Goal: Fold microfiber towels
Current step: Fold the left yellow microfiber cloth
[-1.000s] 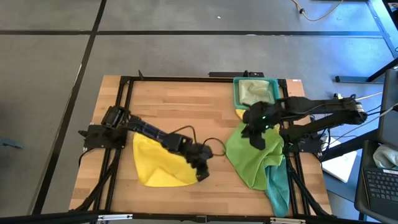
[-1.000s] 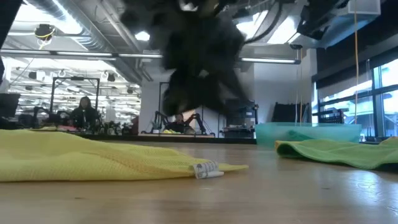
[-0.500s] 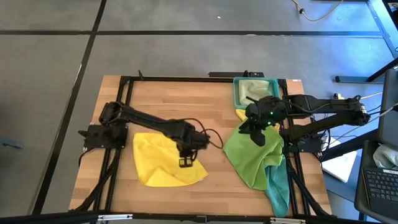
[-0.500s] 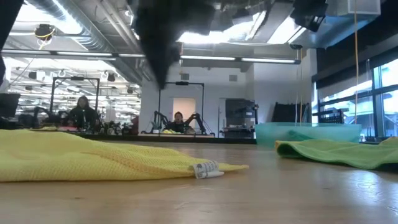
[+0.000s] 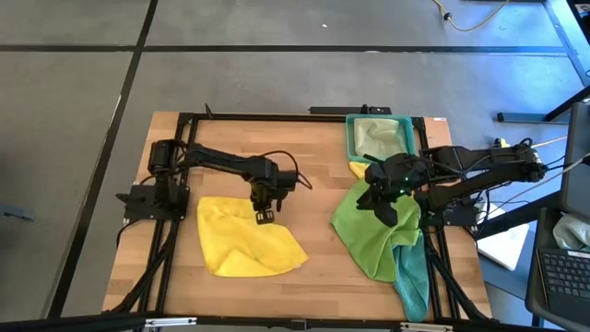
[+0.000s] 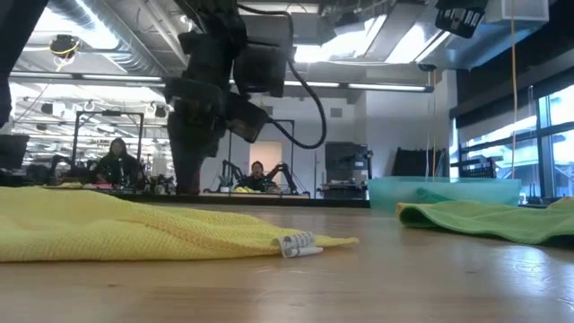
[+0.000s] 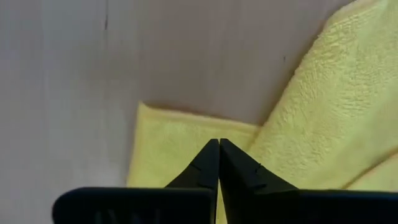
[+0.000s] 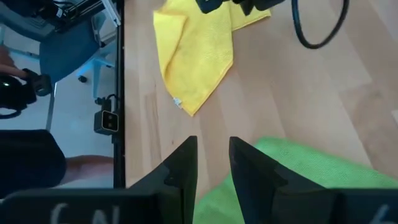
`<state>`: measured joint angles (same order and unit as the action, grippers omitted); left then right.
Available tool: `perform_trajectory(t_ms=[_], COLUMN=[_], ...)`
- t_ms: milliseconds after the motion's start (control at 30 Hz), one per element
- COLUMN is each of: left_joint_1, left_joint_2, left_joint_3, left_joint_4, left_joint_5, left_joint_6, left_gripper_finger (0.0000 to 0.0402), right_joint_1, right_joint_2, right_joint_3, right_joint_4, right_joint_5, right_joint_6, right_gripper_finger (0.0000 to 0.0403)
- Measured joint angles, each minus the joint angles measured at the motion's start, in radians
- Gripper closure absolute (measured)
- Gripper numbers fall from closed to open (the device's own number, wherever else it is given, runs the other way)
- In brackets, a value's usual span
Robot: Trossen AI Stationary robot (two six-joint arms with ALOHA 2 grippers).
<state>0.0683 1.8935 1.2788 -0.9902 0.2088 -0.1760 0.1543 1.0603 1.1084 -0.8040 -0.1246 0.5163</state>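
A yellow microfiber towel (image 5: 247,242) lies folded on the wooden table, its tagged corner (image 6: 299,244) toward the near edge. My left gripper (image 5: 265,217) is shut and points down at the towel's far right part. In the left wrist view its tips (image 7: 219,144) stand over a lower layer's corner (image 7: 174,143). My right gripper (image 5: 380,201) hangs open, high over a bright green towel (image 5: 373,231) that lies flat, and nothing is between its fingers (image 8: 212,146). My left gripper comes at the yellow towel from above with shut fingers, by the far edge of its lower layer (image 7: 186,134). Whether the tips touch the cloth I cannot tell; no cloth shows between them.
A teal tray (image 5: 350,138) at the far right holds a pale olive towel (image 5: 378,136). A yellow cloth (image 5: 355,169) peeks out from under the green towel, and a teal towel (image 5: 413,272) hangs over the near right edge. Bare wood (image 5: 240,152) lies far of the yellow towel.
My left gripper has gone from the yellow towel's near right corner toward the table's far edge, across the towel. It has tipped to point down and has shut. The yellow towel has stayed where it was.
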Motion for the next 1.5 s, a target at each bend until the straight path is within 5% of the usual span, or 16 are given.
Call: perform_trajectory(t_ms=[367,733,900,1200,1500], left_joint_1=[0.053,0.229,0.310,0.249,0.014], left_joint_2=[0.063,0.067,0.066,0.056,0.005], left_joint_3=[-0.069,0.073,0.151,0.297,0.236], left_joint_4=[0.039,0.222,0.217,-0.033,-0.182], left_joint_5=[-0.087,-0.517,-0.448,-0.042,-0.075], left_joint_6=[0.083,0.080,0.059,0.074,-0.015], left_gripper_finger=[0.0400,0.0401,0.0401,0.0400,0.0401], right_joint_1=[0.000,-0.001,-0.001,-0.001,0.015], right_joint_2=[0.000,0.011,0.015,0.048,0.169], right_joint_3=[0.000,-0.001,-0.001,-0.001,-0.001], right_joint_4=[0.007,0.009,0.010,0.075,0.164], right_joint_5=[0.044,0.108,0.108,0.107,0.067], right_joint_6=[0.084,0.102,0.161,0.104,-0.043], right_gripper_finger=[0.0308,0.0308,0.0308,0.0308,0.0308])
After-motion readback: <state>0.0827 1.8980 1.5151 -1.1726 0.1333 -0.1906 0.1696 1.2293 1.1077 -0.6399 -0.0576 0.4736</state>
